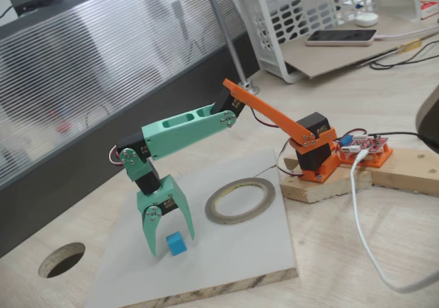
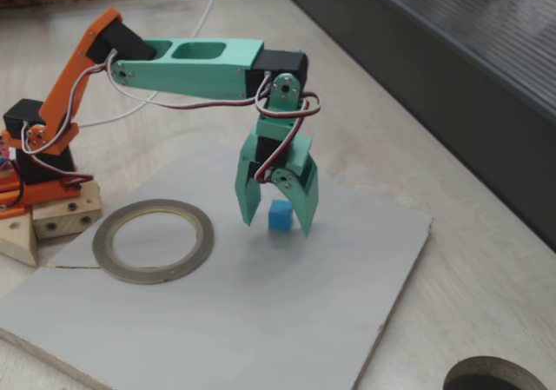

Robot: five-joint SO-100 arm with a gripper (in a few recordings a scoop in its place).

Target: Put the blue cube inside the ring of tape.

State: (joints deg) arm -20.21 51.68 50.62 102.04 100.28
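Both fixed views: the green gripper [image 1: 170,243] [image 2: 276,225] is pointing straight down over the grey board [image 1: 226,260] [image 2: 243,320], its two fingers spread apart and released, gripping nothing. The blue cube [image 1: 176,243] [image 2: 280,215] is sitting on the board between the fingertips, which are reaching down to either side of it; contact with either finger cannot be judged. The ring of tape [image 1: 240,200] [image 2: 154,241] is lying flat on the same board, apart from the cube, on the side nearer the orange base [image 1: 317,158] [image 2: 39,168]. A round hole [image 1: 62,259] [image 2: 495,377] is showing in the wooden tabletop [image 1: 357,246] [image 2: 486,260] beyond the board's edge.
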